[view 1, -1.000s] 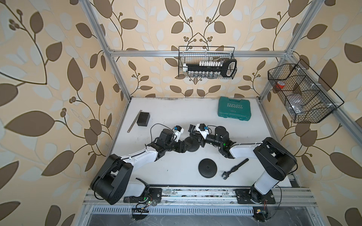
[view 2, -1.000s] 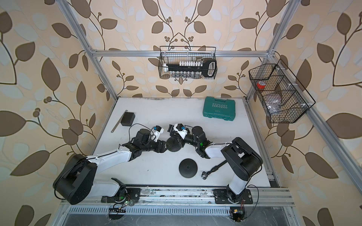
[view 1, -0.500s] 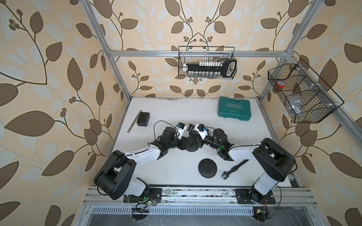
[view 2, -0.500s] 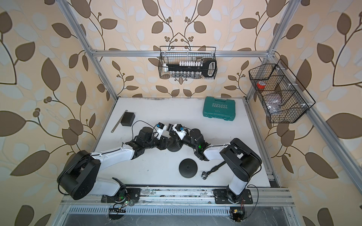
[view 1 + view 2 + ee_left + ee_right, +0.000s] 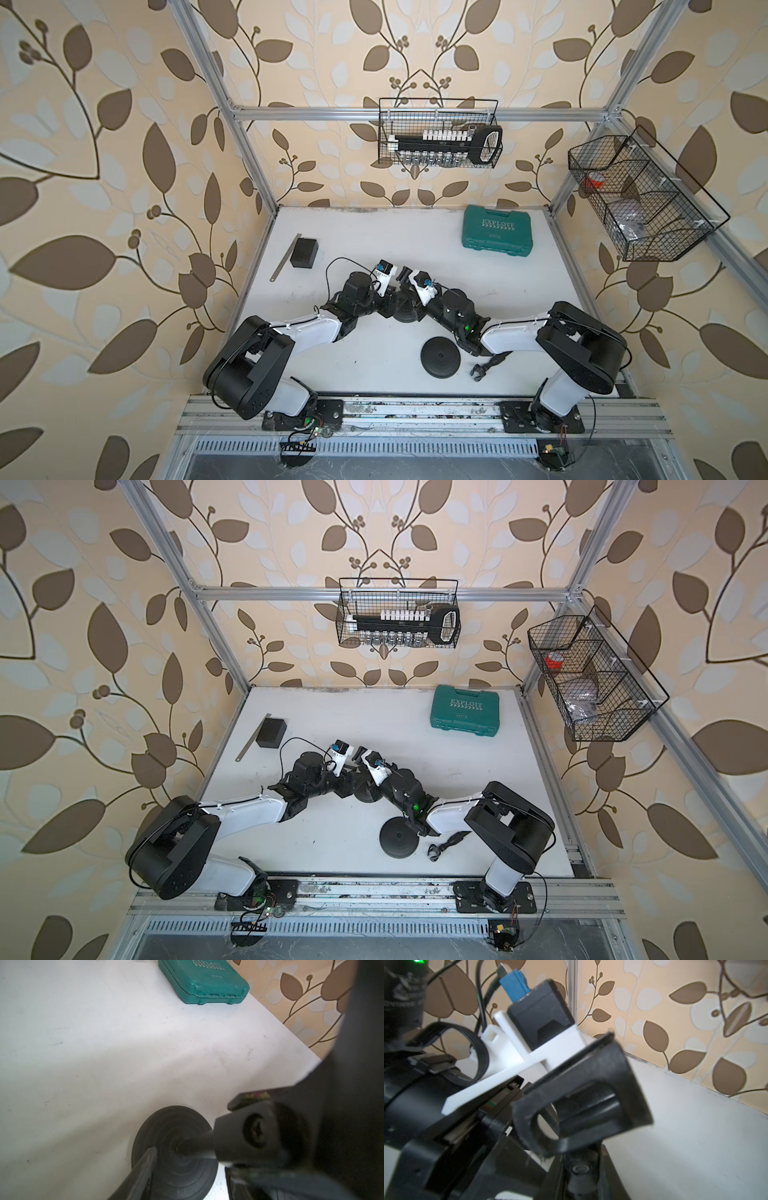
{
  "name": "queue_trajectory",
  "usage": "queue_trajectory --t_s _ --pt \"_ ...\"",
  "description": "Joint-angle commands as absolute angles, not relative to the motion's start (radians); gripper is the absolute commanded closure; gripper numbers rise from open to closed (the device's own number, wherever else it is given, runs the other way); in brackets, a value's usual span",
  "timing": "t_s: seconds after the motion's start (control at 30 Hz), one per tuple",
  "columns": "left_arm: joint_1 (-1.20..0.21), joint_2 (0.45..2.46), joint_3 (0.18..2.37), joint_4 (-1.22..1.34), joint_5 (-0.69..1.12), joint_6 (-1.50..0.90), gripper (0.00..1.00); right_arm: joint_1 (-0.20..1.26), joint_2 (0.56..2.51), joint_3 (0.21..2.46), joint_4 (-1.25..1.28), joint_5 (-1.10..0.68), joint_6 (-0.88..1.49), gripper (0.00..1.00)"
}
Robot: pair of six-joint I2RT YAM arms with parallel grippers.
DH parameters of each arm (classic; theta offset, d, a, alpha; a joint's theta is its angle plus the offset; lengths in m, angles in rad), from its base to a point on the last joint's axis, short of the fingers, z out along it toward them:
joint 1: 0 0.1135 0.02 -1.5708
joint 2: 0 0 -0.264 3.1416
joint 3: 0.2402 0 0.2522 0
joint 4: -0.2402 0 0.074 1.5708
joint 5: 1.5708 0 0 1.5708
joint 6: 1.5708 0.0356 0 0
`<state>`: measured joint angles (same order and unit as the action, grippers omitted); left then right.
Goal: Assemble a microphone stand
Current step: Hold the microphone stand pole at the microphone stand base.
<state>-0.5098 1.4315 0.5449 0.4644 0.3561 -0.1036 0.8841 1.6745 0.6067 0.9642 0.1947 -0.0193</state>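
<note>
Tabletop (image 5: 374, 232), white, walled by leaf-patterned paper, green case (image 5: 498, 232) at rear; 2 arms meet mid-table, right gripper (image 5: 580, 1169) clenched on microphone stand (image 5: 166, 1136), left gripper (image 5: 392, 303) at its base, grip not discernible.
</note>
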Motion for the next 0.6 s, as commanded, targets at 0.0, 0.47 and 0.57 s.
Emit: queue_trajectory --t_s 0.0,0.47,0.57 --pt "-0.512 1.466 0.553 0.534 0.36 -0.065 0.47 0.949 1.701 0.586 0.853 0.335 -0.008 1.0" --pt "-0.518 1.527 0.569 0.6 0.386 -0.032 0.65 0.971 1.687 0.604 0.774 0.382 0.082 1.0" --pt "-0.521 1.534 0.566 0.614 0.39 -0.029 0.66 0.971 1.683 0.607 0.763 0.375 0.105 1.0"
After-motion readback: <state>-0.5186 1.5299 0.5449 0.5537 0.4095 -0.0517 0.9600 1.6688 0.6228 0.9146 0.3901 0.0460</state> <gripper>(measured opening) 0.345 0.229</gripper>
